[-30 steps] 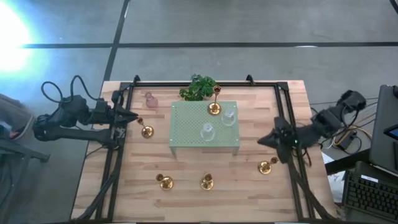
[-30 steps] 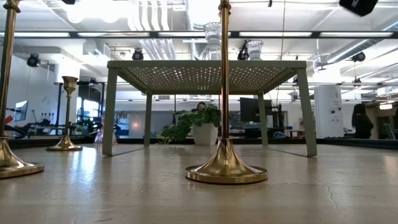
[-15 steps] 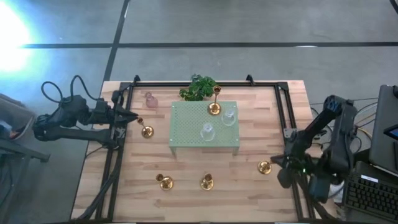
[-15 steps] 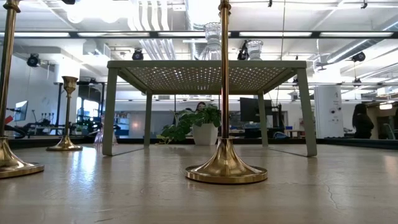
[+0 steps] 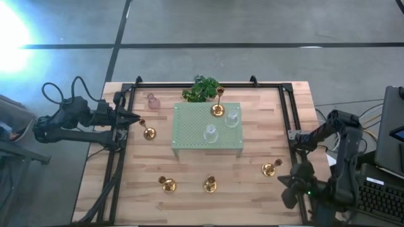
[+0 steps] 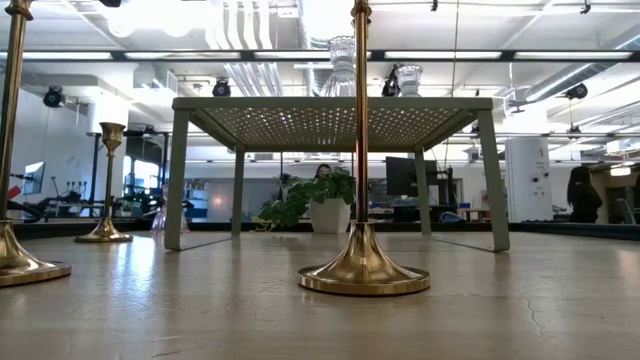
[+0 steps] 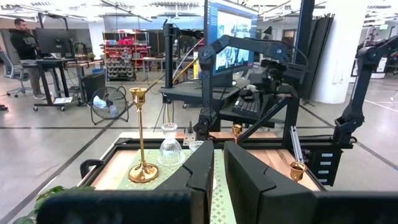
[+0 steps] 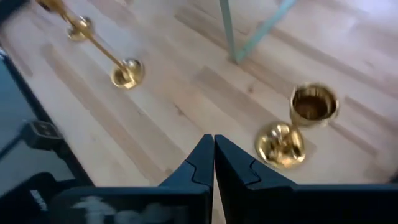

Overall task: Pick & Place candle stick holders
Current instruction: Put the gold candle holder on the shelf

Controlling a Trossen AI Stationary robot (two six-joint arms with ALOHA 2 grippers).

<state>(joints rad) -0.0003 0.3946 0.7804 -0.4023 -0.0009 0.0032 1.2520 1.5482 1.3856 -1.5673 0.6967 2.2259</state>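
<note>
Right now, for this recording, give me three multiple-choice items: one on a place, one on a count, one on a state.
1. Where is the pink glass holder?
A. on the green stand
B. on the table, left of the stand, near the far edge
C. in the right gripper

2. How many clear glass holders stand on the green stand?
A. none
B. two
C. four

3. How are the right gripper's fingers?
A. shut, holding nothing
B. wide open
C. shut on a gold holder

Answers: 1 B, the high view shows it on bare wood beside the stand's far left corner. 2 B, two clear ones show on top. 3 A, the right wrist view shows the fingers together, with the short gold holder lying apart from them.
</note>
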